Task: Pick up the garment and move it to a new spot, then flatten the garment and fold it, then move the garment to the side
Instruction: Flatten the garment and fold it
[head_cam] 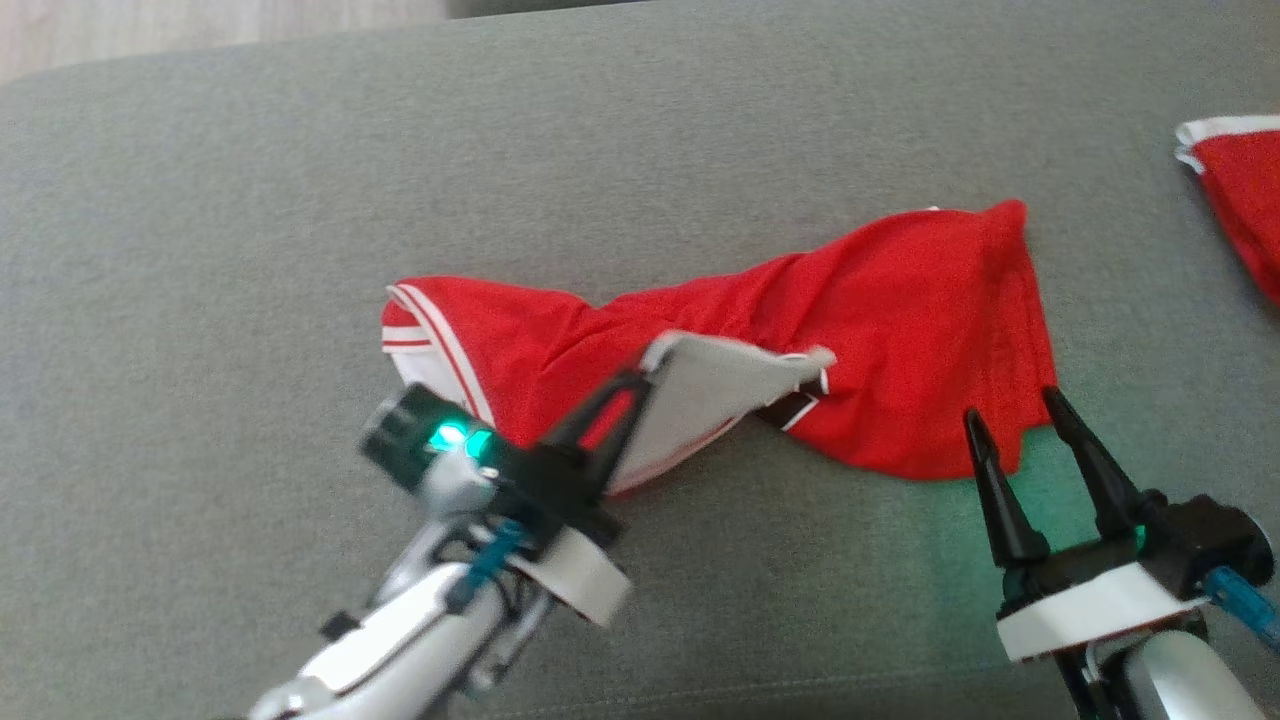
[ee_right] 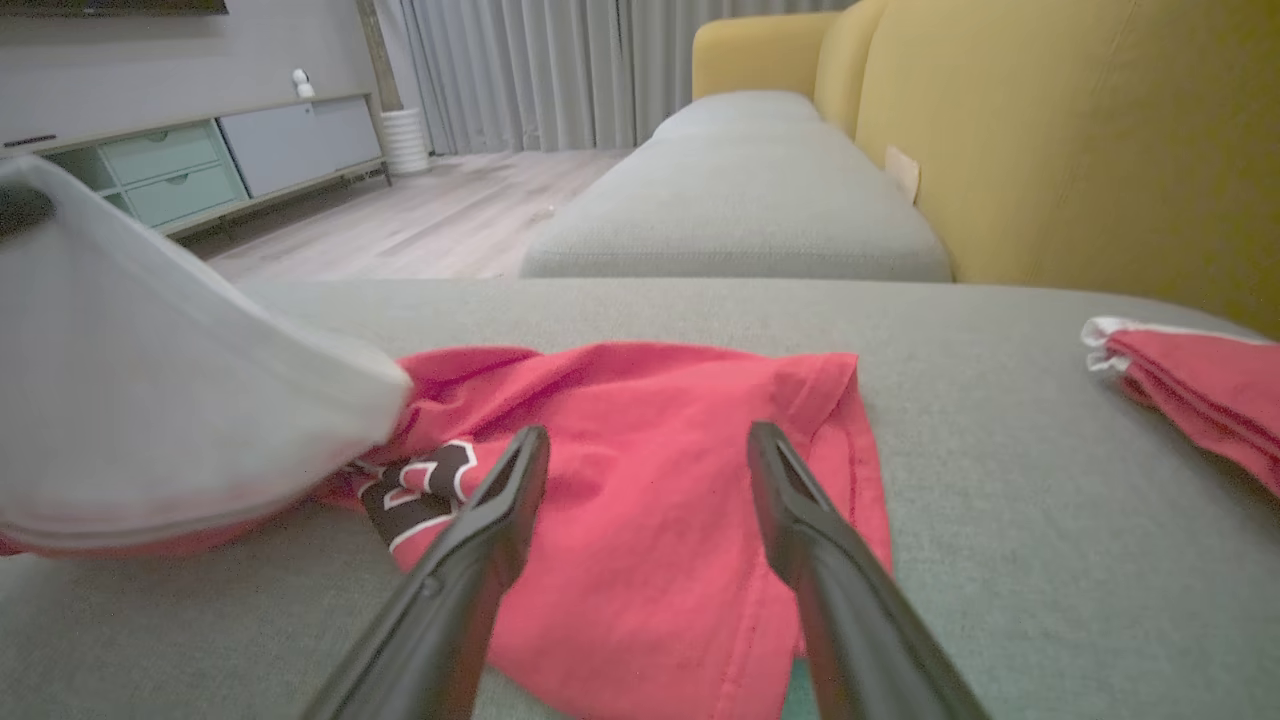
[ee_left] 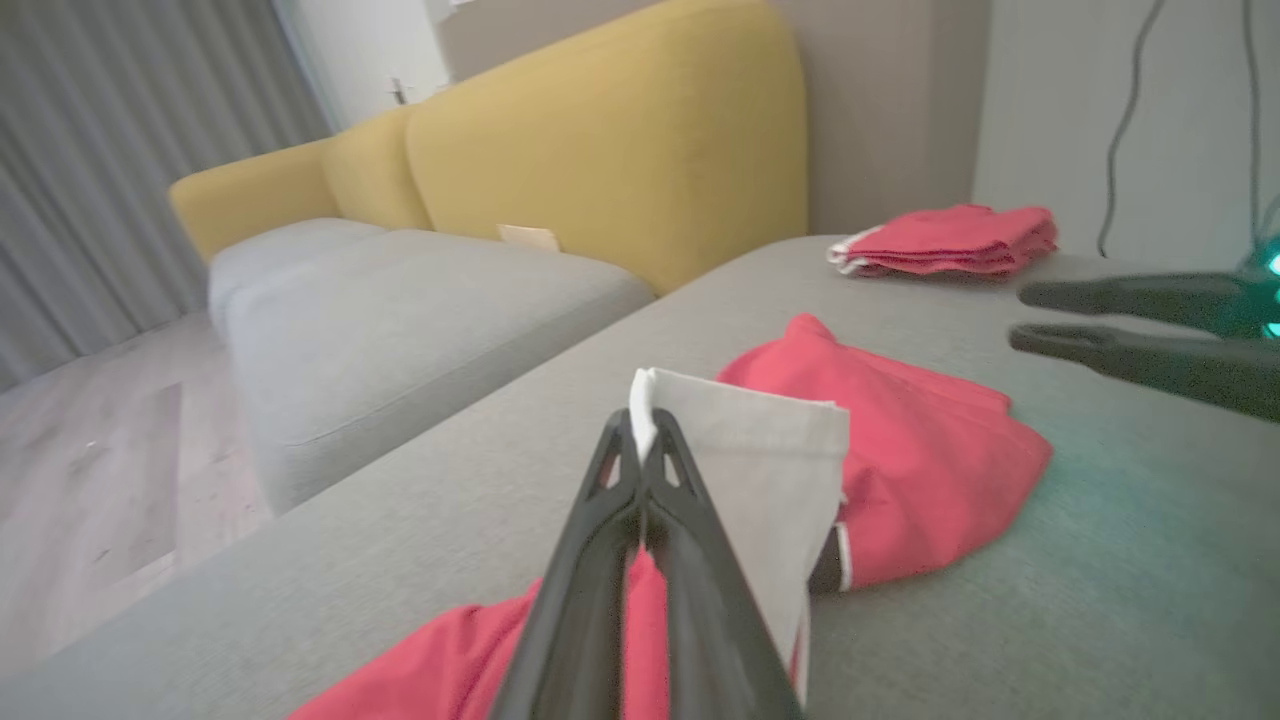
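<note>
Grey sofa seat (head_cam: 300, 200): broad fabric surface under and ahead of both pairs of fingers. Yellow backrest (ee_left: 620, 130): upright, far beyond the left fingertips and off to their left. Red garment (head_cam: 900, 300): crumpled in a long twisted band on the seat, running from just past the left fingers across to the right fingers; white-striped hem at the left fingers' outer side, wider bunched end at the right fingers (black-and-white print (ee_right: 420, 490) partly visible just beyond the right arm's inner finger). Folded red pile (head_cam: 1240, 190): on the same seat, well apart from the garment, beyond and outward of the right fingers. Left gripper (head_cam: 640, 378): fingers clenched together on a pale grey-white flap (head_cam: 700, 390) of the garment, pinching its top corner; the flap stands lifted off the seat, the rest of the cloth trailing below and beyond the fingertips. Right gripper (head_cam: 1010, 404): fingers spread wide, grasping nothing, their tips over the near hem of the garment's wider end with red cloth showing between them; whether the tips touch the cloth cannot be told.
</note>
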